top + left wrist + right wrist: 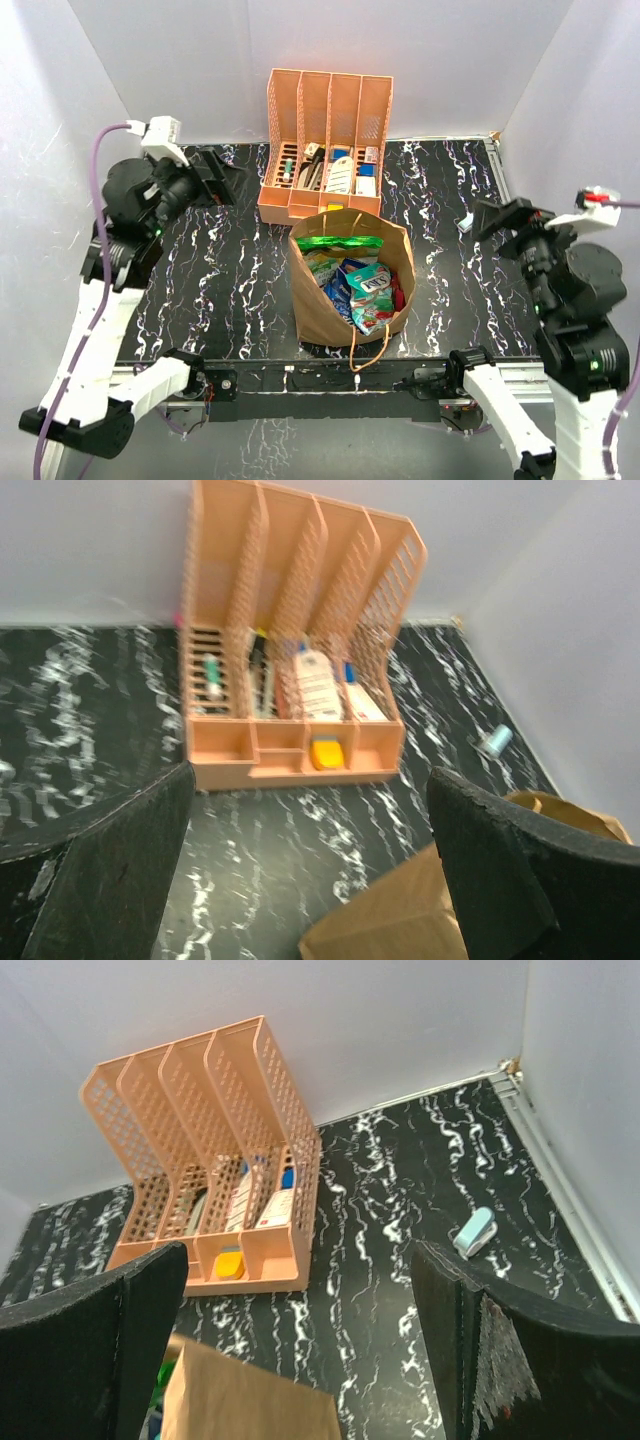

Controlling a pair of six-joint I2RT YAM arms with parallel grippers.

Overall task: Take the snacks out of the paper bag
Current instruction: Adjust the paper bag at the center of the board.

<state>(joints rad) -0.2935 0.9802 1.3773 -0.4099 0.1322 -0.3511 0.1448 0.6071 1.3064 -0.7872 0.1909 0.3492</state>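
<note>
The brown paper bag (308,298) stands open at the table's middle front, its cord handle hanging toward the near edge. Several snacks fill it: a green packet (338,243) at the back, and blue and teal packets (366,285) and a red one (399,294) in front of it. My left gripper (215,178) is open and empty, raised at the far left, apart from the bag. My right gripper (498,216) is open and empty, raised at the right. The bag's edge shows low in the left wrist view (400,920) and in the right wrist view (250,1400).
An orange slotted organiser (325,150) with stationery stands behind the bag; it also shows in the left wrist view (290,660) and the right wrist view (210,1160). A small light-blue item (467,222) lies at the right back. White walls enclose the black marbled table (230,290).
</note>
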